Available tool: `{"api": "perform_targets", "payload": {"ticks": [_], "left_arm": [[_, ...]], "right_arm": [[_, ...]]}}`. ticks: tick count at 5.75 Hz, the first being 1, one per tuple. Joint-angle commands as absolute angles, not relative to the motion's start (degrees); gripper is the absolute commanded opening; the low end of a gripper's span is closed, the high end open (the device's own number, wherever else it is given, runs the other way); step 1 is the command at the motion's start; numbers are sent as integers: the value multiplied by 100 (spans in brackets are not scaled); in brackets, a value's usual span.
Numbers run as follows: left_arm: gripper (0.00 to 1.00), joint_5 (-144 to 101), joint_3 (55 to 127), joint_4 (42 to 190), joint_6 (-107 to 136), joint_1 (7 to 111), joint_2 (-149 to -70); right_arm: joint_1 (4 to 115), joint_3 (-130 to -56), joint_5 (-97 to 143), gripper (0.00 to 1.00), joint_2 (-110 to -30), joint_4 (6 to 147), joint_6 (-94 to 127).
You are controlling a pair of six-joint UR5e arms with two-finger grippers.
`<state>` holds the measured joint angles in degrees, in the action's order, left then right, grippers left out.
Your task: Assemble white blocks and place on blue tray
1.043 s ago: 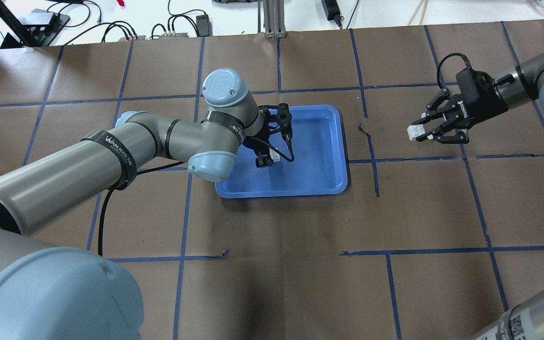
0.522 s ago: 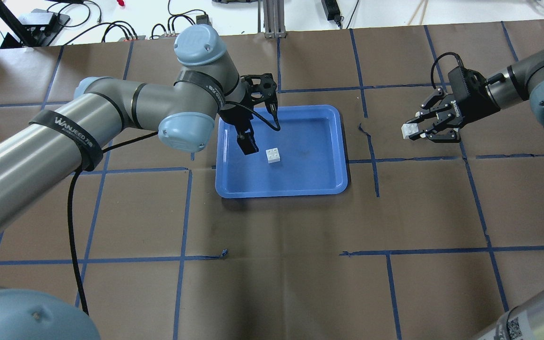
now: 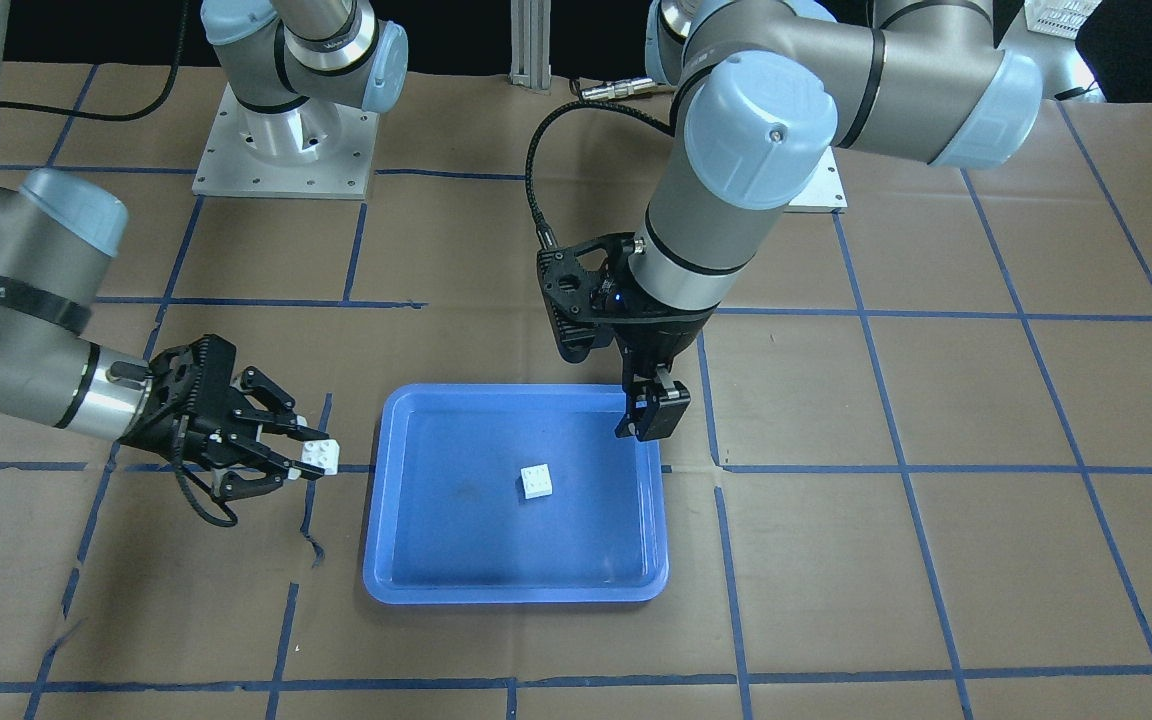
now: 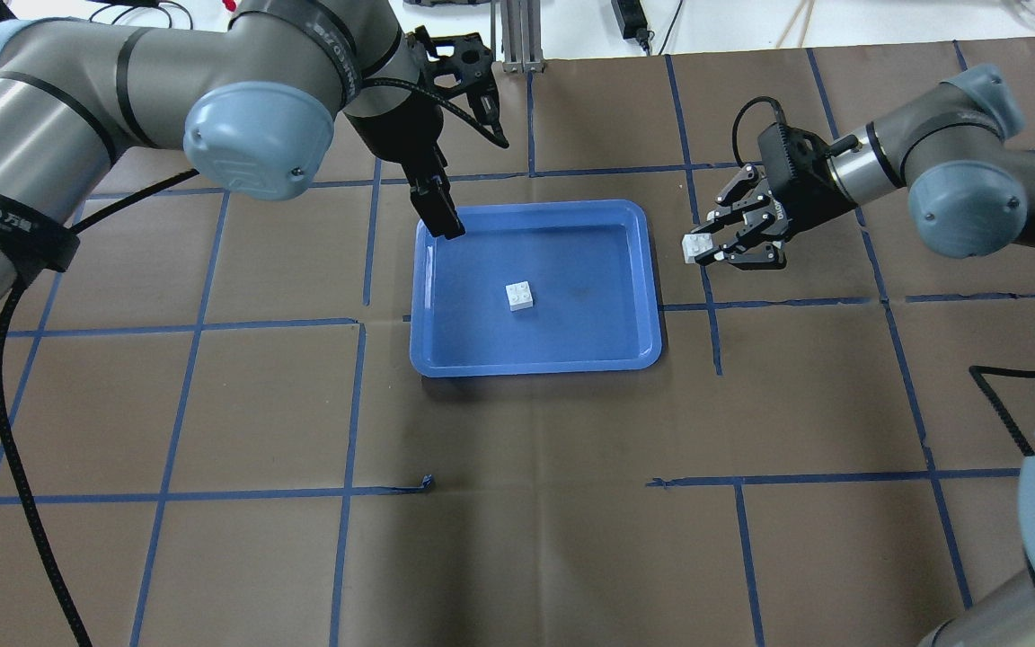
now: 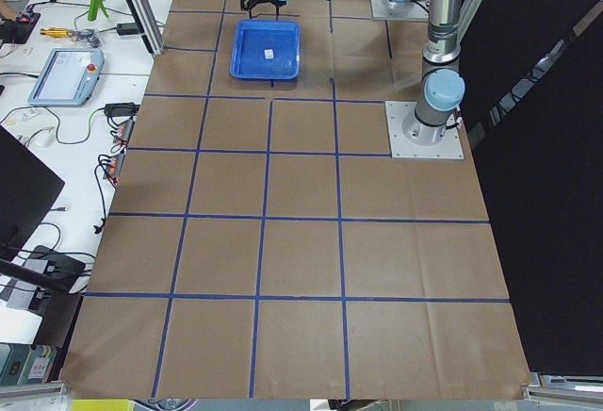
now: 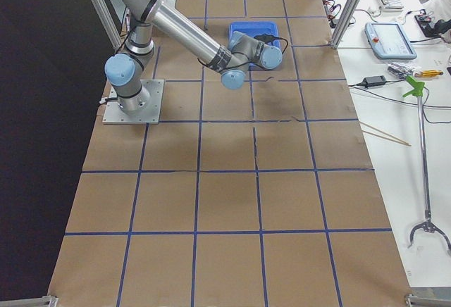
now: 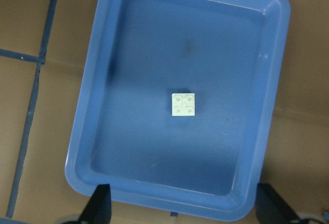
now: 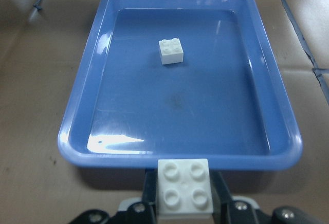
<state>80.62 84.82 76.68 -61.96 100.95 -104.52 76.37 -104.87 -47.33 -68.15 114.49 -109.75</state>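
One white block [image 4: 520,296] lies studs up in the middle of the blue tray [image 4: 589,337]; it also shows in the front view [image 3: 536,482] and both wrist views [image 7: 184,104] [image 8: 170,51]. My left gripper [image 4: 446,220] hangs open and empty above the tray's far left corner; its fingertips [image 7: 100,206] stand wide apart. My right gripper [image 4: 702,252] is shut on the second white block [image 8: 184,187], studs up, just right of the tray's right rim and above the table. That block also shows in the front view [image 3: 320,455].
Brown paper with a blue tape grid [image 4: 356,323] covers the table. Cables and power bricks [image 4: 338,45] lie beyond the far edge, beside an aluminium post [image 4: 517,36]. A black cable [image 4: 1003,395] trails at the right.
My left gripper let go of the white block in the tray, then rose and drew back to the tray's far left corner. My right gripper carried its block leftward, close to the tray.
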Motion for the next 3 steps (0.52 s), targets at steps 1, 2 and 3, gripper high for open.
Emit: {"api": "perform_targets", "payload": {"ticks": [1, 2, 3], "left_arm": [[99, 8242, 8507, 7909, -4912, 9881, -10013], [99, 8270, 8560, 7945, -3730, 9583, -9715], [99, 8305, 8569, 8119, -2883, 9450, -9503]], "right_arm": [[8529, -10984, -4623, 36, -6724, 13585, -9177], [8847, -11004, -4623, 36, -6506, 14145, -8671], [8946, -11004, -4623, 36, -6243, 14629, -8431]]}}
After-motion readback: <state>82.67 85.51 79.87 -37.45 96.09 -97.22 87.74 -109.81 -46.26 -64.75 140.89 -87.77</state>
